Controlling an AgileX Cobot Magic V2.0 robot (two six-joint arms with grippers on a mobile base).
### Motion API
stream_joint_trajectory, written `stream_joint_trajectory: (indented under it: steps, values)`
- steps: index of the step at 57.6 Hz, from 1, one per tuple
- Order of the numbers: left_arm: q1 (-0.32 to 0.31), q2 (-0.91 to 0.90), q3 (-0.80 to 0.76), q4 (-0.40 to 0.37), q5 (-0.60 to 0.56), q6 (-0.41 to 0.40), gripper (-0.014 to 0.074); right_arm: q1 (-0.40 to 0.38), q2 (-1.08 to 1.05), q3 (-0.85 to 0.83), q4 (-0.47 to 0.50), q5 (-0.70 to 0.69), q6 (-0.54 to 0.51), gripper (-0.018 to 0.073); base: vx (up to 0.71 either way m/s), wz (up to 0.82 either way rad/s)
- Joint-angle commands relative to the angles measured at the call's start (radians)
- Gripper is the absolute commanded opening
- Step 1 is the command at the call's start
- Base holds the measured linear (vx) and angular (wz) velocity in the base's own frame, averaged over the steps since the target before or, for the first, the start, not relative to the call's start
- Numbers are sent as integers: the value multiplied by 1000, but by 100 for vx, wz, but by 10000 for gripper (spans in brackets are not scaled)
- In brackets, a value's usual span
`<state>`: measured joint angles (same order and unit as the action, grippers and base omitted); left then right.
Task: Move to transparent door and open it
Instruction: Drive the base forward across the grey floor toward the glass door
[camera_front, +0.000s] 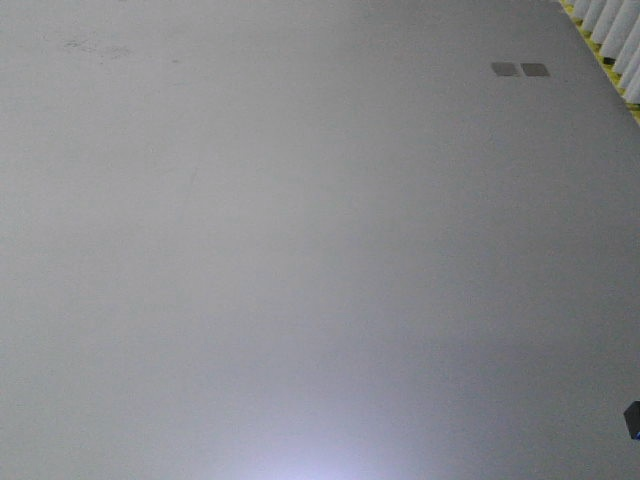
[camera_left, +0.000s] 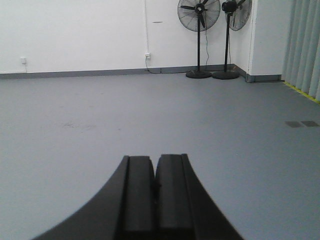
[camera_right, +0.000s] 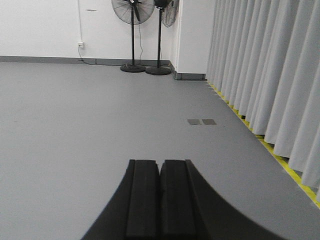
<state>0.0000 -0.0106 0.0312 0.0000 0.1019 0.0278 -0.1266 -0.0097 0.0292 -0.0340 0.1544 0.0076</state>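
Observation:
The transparent door is out of view in all three views. My left gripper (camera_left: 155, 161) is shut, its black pads pressed together with nothing between them, pointing across bare grey floor toward a white wall. My right gripper (camera_right: 160, 163) is also shut and empty, aimed along the same floor beside a row of curtains. The front view looks down mostly on grey floor, and neither gripper shows in it.
Two black pedestal fans (camera_left: 199, 40) (camera_right: 133, 35) stand at the far corner by a white pillar (camera_right: 194, 37). Grey-white curtains (camera_right: 272, 70) line the right side above a yellow floor strip (camera_right: 280, 160). Two small dark floor plates (camera_front: 520, 69) (camera_right: 201, 121) lie near the curtains.

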Motion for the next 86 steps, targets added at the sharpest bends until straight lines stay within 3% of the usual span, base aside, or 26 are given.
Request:
stream_joint_trajectory:
  steps: [1,86]
  values:
    - [1,-15,16,-7,-83,-11,-6,-4,-16,5,-4,-84,-8,-8,19,15]
    - [1,-15,16,-7,-83,-11,-6,-4,-16,5,-4,-84,-8,-8,30,-1]
